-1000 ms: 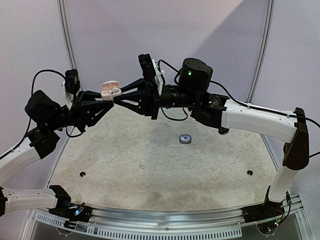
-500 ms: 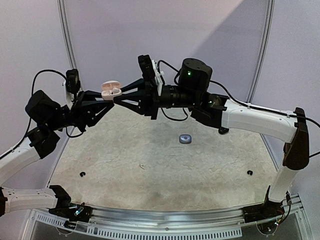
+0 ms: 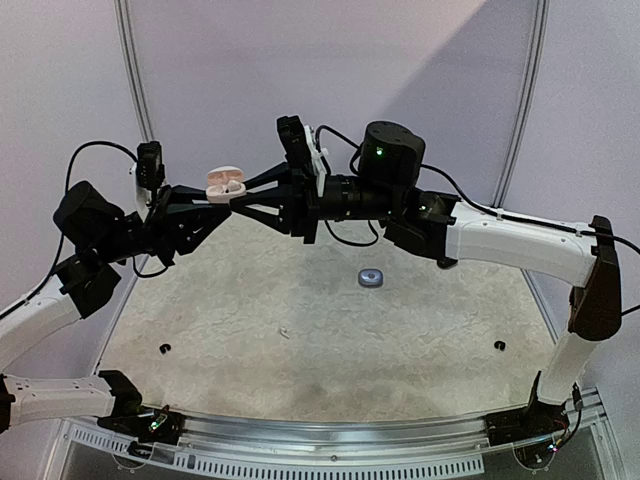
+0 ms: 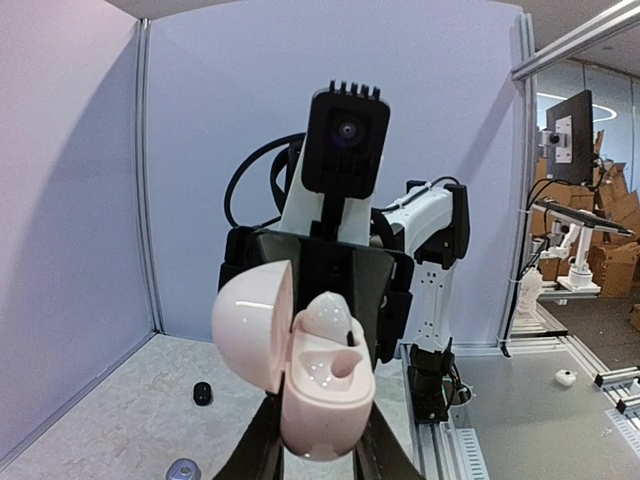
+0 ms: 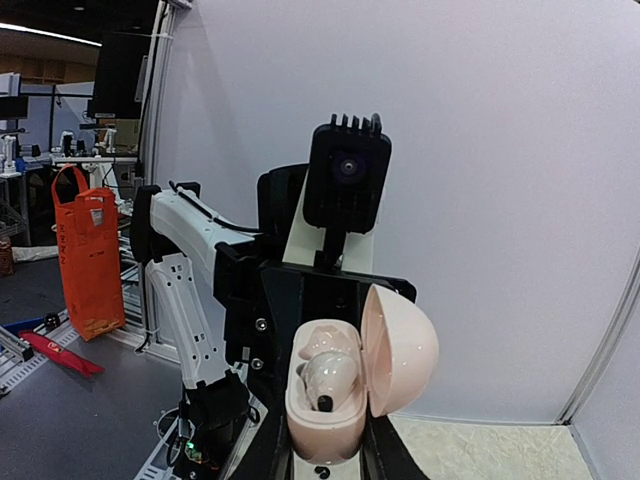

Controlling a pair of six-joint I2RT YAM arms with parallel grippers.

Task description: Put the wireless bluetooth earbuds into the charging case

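Observation:
A pale pink charging case [image 3: 226,184] hangs high above the table with its lid open. My left gripper [image 3: 212,194] comes at it from the left and my right gripper [image 3: 243,191] from the right. In the left wrist view the case [image 4: 325,400] sits between my left gripper [image 4: 318,445] fingers, which press its sides. One glossy pale earbud [image 4: 335,312] stands proud in the far socket and the near socket is empty. In the right wrist view my right gripper [image 5: 325,455] clamps the case [image 5: 322,425], with the earbud [image 5: 330,380] showing its black tip.
A small grey-blue case [image 3: 371,278] lies on the speckled table right of centre, also low in the left wrist view [image 4: 183,468]. Two small black items [image 3: 165,349] [image 3: 499,345] sit near the front left and front right. Pale walls enclose the table.
Both grippers and the pink case between them have stayed almost in place. The case stays open and held.

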